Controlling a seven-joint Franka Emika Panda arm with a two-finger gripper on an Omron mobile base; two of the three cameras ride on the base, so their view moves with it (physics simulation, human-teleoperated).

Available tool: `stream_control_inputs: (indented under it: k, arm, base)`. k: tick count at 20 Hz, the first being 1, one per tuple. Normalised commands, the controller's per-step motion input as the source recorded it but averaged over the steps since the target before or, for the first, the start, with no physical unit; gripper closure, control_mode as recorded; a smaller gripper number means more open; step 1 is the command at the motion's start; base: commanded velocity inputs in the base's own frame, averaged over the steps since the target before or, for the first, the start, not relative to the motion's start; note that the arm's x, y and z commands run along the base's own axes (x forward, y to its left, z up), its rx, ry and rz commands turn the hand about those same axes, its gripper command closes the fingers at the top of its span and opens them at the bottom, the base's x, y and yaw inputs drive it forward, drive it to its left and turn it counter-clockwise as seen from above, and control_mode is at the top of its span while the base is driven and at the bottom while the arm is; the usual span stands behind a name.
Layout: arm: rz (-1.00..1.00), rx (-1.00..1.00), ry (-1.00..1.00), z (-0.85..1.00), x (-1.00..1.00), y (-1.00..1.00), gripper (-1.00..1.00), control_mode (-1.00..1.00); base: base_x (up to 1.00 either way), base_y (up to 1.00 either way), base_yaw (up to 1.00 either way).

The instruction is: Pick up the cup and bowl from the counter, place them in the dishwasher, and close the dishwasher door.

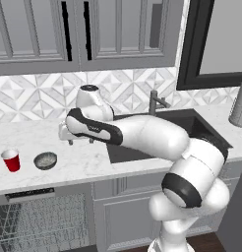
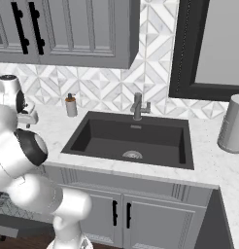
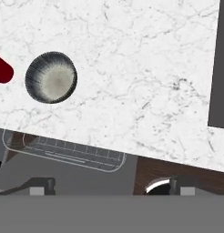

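We hover our hand [image 1: 79,141], fingers apart and empty, above the counter [image 1: 83,162]; the cup [image 1: 11,160] and bowl [image 1: 45,160] sit leftward, untaken. Next we shift left and descend over one.

On the counter [image 1: 83,165]: one cup [image 1: 11,160], one bowl [image 1: 45,160], one soap bottle [image 2: 70,105], one faucet [image 2: 138,106], one sink [image 2: 131,138], one grey canister [image 2: 233,123].
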Motion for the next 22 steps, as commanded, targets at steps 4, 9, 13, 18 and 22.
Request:
stream_control_inputs:
  k: [4,9,13,18,22]
  arm:
    - [-0.01,-0.03,0.00,-0.59,0.60,0.89,-1.00,-1.00]
    - [0.00,-0.01,0.14,-0.28,0.76,0.29,-1.00,-1.00]
    - [0.00,-0.06,0.12,-0.31,0.66,0.48,-1.00,-1.00]
    - [0.00,-0.10,0.03,-0.11,0.29,0.61,-1.00,-1.00]
    - [0.00,-0.12,0.04,-0.19,0.21,0.27,-1.00,-1.00]
  base:
    - [0.00,0.00,0.00]
    - [0.00,0.00,0.00]
    - [0.00,0.00,0.00]
    - [0.00,0.00,0.00]
    - [0.00,0.00,0.00]
